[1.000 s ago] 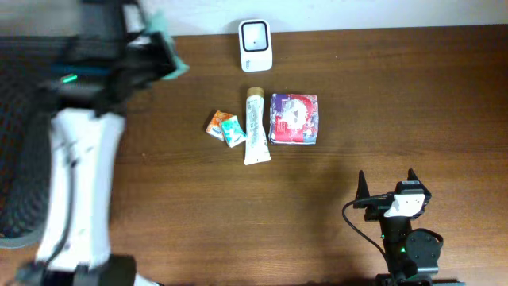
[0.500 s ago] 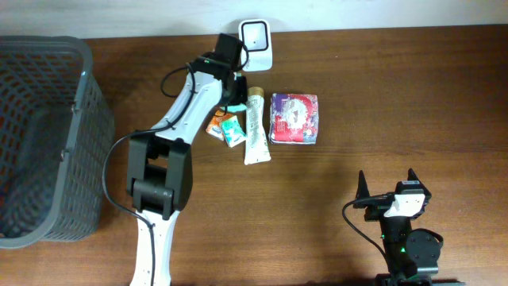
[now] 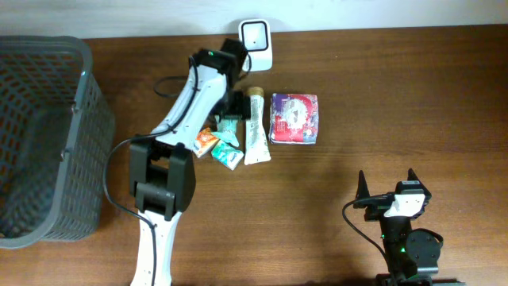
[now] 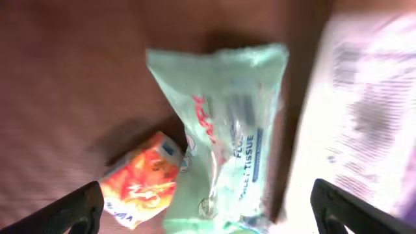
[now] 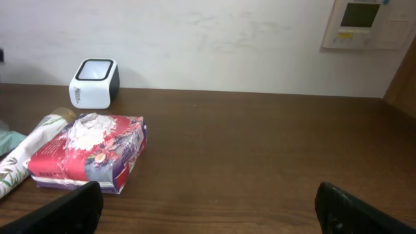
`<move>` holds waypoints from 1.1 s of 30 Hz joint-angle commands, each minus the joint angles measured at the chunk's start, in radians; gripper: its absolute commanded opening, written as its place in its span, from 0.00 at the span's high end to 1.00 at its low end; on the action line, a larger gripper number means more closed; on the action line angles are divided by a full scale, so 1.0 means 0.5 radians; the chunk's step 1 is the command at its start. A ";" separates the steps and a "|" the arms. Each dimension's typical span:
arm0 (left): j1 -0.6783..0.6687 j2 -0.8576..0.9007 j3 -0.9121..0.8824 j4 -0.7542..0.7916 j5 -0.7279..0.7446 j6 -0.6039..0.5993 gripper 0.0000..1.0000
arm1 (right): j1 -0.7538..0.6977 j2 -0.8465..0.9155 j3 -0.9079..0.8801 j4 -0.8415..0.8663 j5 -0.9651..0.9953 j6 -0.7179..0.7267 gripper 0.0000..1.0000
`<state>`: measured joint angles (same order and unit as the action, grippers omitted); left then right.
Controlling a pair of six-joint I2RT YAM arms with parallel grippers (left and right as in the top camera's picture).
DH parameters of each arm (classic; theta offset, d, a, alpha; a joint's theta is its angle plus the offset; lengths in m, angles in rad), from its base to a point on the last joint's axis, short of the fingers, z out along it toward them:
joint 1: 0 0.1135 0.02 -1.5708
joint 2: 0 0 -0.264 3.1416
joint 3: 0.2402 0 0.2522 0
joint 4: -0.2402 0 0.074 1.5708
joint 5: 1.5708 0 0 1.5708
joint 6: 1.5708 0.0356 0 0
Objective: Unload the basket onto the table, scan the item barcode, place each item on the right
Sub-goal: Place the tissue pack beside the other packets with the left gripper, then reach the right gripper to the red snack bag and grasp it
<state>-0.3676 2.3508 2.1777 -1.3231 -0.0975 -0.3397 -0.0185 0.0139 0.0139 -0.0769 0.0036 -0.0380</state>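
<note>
**Crowded in front of the scanner, open wood to its right**

Directly in front of the scanner (image 3: pixel 255 44) a cluster blocks the way. A tube (image 3: pixel 254 129) lies there with a red-and-purple pack (image 3: pixel 294 118) just beside it on the right. A green tissue packet (image 4: pixel 224 130) and an orange packet (image 4: pixel 140 185) crowd its left. The left arm (image 3: pixel 186 103) slants across the table (image 3: pixel 413 95) up to the scanner's left side, closing that approach. Well to the scanner's left stands a basket (image 3: pixel 79 103). To the scanner's right the wood lies bare. So does the stretch from the cluster to the right gripper (image 3: pixel 386 184), wide enough for a hand to pass.
</note>
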 commanded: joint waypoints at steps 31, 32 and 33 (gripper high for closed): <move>1.706 -0.619 1.230 -0.729 0.585 -0.082 0.01 | 0.011 -0.011 -0.017 -0.007 0.011 -0.013 0.01; 1.706 -0.619 1.230 -0.729 0.585 -0.082 0.01 | 0.011 -0.011 -0.017 -0.007 0.011 -0.013 0.01; 1.706 -0.619 1.230 -0.729 0.584 -0.082 0.01 | 0.011 -0.011 -0.017 0.002 0.036 -0.031 0.01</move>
<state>0.4862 2.0586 2.7800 -1.6867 0.1768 -0.3676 -0.0185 0.0147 0.0139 -0.0769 0.0036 -0.0383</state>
